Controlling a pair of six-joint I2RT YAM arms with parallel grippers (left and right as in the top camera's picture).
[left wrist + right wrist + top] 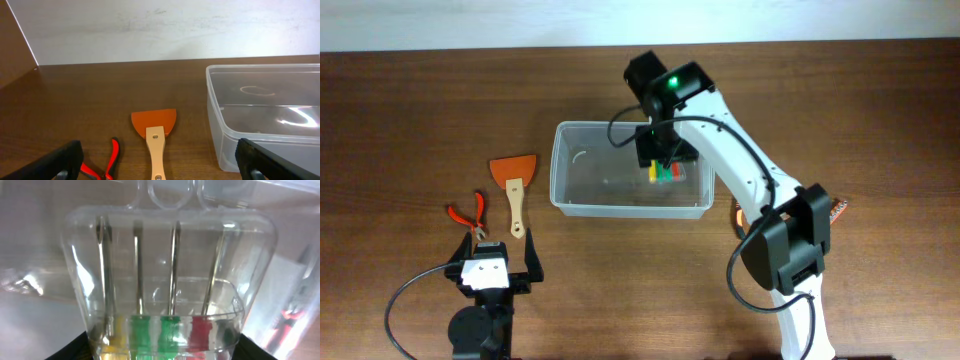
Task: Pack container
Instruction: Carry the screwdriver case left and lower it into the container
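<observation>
Right arm (pixel 745 165): white rounded link shells, chunky black joint housings, green light (pixel 672 83) on the black wrist block, thin black cable (pixel 730 268) looping beside the links, right pincer (pixel 662 165) black. Left arm (pixel 480 325): black round joint, white block with small dark fastener spots behind the left pincer (pixel 496 255), second black cable (pixel 400 290) curving off sideways. Left fingers (pixel 60 160) matte black, flat and blocky.

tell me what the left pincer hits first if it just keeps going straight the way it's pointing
Most likely nothing on the table; it would pass above the scraper, whose wooden handle lies dead ahead of the open left pincer, end toward it. The red pliers lie just left of that line; the container is off right.
</observation>
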